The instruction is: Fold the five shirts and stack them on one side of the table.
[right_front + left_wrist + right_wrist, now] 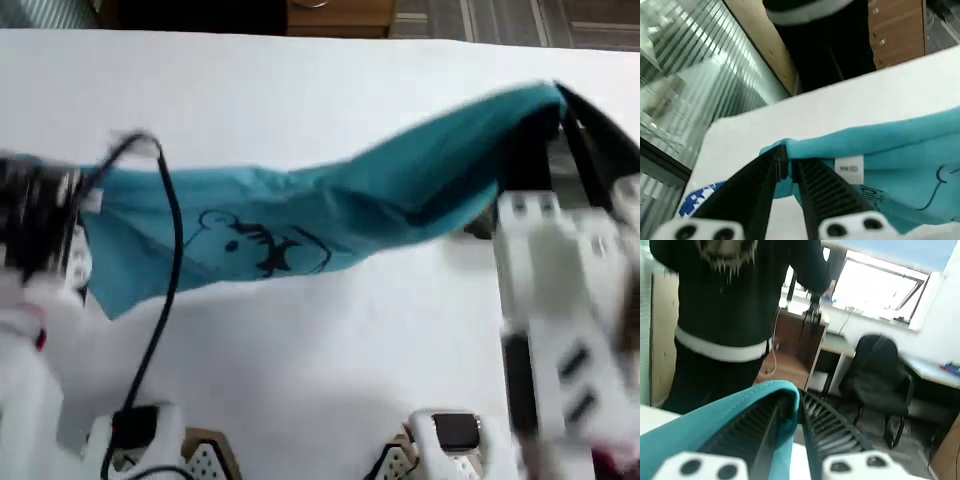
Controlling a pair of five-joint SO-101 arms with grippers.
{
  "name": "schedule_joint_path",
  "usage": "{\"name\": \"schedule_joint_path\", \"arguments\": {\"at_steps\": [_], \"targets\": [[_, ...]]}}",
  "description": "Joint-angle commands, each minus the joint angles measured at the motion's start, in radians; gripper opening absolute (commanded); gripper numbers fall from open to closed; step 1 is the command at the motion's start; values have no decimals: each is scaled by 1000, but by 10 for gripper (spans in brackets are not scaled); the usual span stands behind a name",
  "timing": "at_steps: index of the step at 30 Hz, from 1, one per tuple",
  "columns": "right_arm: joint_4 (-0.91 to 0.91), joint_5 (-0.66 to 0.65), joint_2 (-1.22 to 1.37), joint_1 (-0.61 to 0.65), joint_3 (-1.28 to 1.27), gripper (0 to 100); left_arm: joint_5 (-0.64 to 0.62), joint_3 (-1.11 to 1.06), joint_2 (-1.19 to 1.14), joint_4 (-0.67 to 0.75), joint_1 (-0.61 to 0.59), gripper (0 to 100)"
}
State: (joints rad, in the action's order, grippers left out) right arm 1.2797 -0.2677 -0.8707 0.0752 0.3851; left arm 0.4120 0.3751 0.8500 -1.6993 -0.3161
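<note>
Item: teal shirt; one piece, held up off the white table and stretched in a long band from the left side to the far right; the right end sits higher than the left; the middle sags toward the tabletop, though whether it touches cannot be told; a dark line drawing shows on the cloth left of centre.

Left gripper; black ribbed fingers pressed together on a corner of the shirt's edge, pinching the fabric between them; a small white tag on the cloth lies just beside the jaws; the rest of the shirt runs away from the grip over the table.

Right gripper; fingers closed on a hemmed fold of the shirt, the teal edge curling over one fingertip; the cloth drops away from the grip on one side.

Left arm at the left edge of the high view, right arm at the right edge, both blurred; a black cable loops from the left arm across the front of the shirt and down to the near edge; two arm bases stand at the near edge.
</note>
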Motion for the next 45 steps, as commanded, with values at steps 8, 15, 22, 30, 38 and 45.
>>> {"name": "schedule_joint_path", "arguments": {"at_steps": [8,15,22,30,38,45], "targets": [[-25,-2,-162,-10,40,19,0,-21,86,35,-9,25],[-25,-2,-205,-10,48,19,0,-44,91,18,-9,25],[1,-2,-259,-10,52,19,-11,-36,94,-26,-9,25],[-12,-2,-274,-10,44,19,-34,-101,203,-38,-9,25],[-27,-2,-257,-10,51,19,-31,-229,282,9,-11,25],[-73,-2,-214,-4,-14,19,-34,-306,264,106,-11,25]]}}
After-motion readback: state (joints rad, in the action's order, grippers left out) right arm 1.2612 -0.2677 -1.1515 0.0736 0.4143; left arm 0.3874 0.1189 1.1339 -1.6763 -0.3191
